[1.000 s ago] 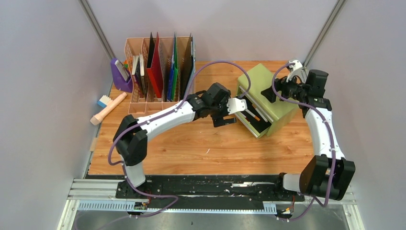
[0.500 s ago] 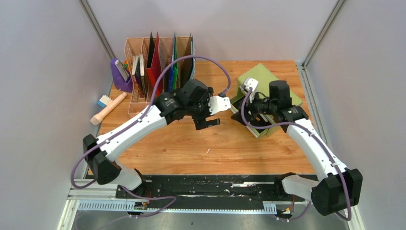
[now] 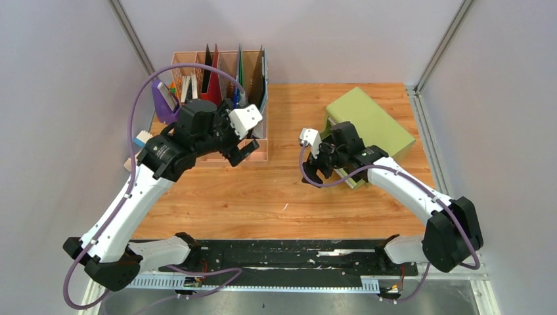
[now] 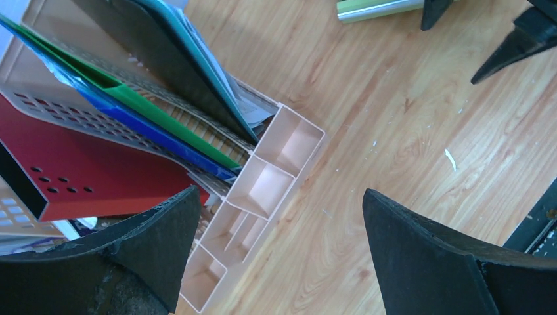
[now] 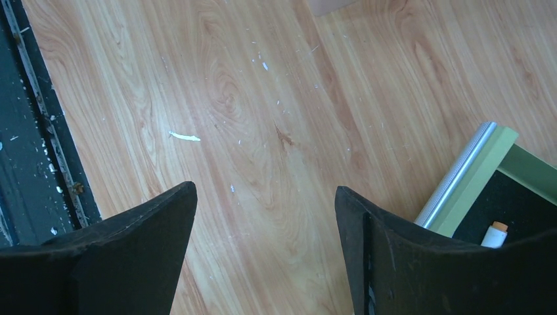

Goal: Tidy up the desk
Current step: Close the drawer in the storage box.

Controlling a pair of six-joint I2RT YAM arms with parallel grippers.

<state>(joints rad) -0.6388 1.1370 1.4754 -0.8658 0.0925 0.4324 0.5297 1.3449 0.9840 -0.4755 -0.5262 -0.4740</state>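
my left gripper (image 4: 279,197) wide open and empty above the peach file organizer (image 4: 289,141), my right gripper (image 5: 264,189) open, empty, over the desk (image 5: 230,98) beside the open drawer (image 5: 460,172)

No legible text, label, brand, number or sign in any view. Plain, unmarked covers on the folders (image 4: 98,170) in the file rack (image 4: 289,141). Bare green top on the drawer cabinet (image 3: 371,121). Only wood grain on the bench (image 3: 263,197).
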